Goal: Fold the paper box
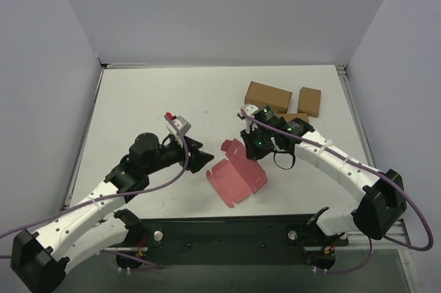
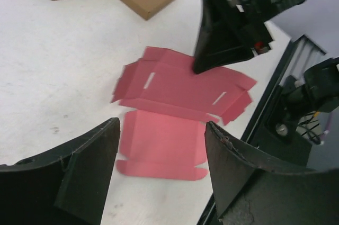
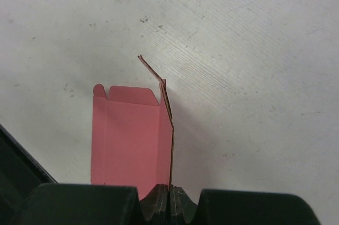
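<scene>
From the top camera I see the paper box (image 1: 238, 174) as a pink-red sheet, partly creased. It lies on the white tabletop (image 1: 151, 100) near the front middle, between my two arms. The left claw (image 1: 201, 158) sits just beside its left edge, and the right claw (image 1: 249, 147) is at its far flap. Three brown boxes (image 1: 268, 95) sit beyond, at the far right.

On the left wrist camera, the left claw's fingers stand wide apart, gripping nothing, with the sheet's near panel showing between them. The right claw's dark tip meets the far panel.

On the right wrist camera, the right claw is pinched tight on a thin card edge that stands upright, bent near its top. A pink panel lies flat to its left.
</scene>
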Available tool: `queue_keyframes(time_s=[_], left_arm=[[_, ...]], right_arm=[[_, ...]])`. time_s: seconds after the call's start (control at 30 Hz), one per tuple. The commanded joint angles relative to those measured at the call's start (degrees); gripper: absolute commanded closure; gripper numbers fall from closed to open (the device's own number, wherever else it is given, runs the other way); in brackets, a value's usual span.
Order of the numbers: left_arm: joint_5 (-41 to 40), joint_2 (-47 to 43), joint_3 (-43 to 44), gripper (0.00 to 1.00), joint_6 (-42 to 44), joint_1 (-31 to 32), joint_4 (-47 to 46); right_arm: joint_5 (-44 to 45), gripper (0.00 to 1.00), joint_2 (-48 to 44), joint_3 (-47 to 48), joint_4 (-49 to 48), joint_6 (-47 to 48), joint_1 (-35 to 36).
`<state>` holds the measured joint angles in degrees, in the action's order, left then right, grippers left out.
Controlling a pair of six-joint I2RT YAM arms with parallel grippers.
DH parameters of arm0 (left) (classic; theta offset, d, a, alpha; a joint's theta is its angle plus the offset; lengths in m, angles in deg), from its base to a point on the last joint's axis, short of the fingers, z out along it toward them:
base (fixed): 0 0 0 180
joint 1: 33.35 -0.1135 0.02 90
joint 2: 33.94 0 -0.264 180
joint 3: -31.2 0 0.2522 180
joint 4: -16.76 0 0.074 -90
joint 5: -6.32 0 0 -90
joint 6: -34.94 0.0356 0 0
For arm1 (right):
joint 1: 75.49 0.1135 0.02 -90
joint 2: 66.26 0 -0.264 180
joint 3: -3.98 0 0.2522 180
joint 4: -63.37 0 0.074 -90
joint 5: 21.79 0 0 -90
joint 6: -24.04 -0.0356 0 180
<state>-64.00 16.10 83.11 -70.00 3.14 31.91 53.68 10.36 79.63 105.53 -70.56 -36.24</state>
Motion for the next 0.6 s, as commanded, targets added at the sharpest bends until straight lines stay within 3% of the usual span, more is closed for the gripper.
queue_keyframes(time_s=[0.0, 0.2, 0.33, 0.57], left_arm=[[-7.6, 0.8, -11.4, 0.29, -11.9, 7.5, -15.9], [-12.6, 13.0, -18.3, 0.34, -15.2, 18.2, -35.2], [-13.1, 23.2, -19.6, 0.40, -16.5, 20.0, -49.8], [-14.8, 38.0, -19.7, 0.49, -16.9, 21.2, -63.3]], right_arm=[[9.8, 1.00, 3.3, 4.4, 2.4, 1.7, 2.1], [16.4, 1.00, 7.2, 5.1, 2.3, 2.0, 4.9], [20.0, 1.00, 7.8, 3.4, 0.3, 1.2, 6.0], [22.8, 1.00, 7.8, 0.2, -3.8, 0.1, 7.1]])
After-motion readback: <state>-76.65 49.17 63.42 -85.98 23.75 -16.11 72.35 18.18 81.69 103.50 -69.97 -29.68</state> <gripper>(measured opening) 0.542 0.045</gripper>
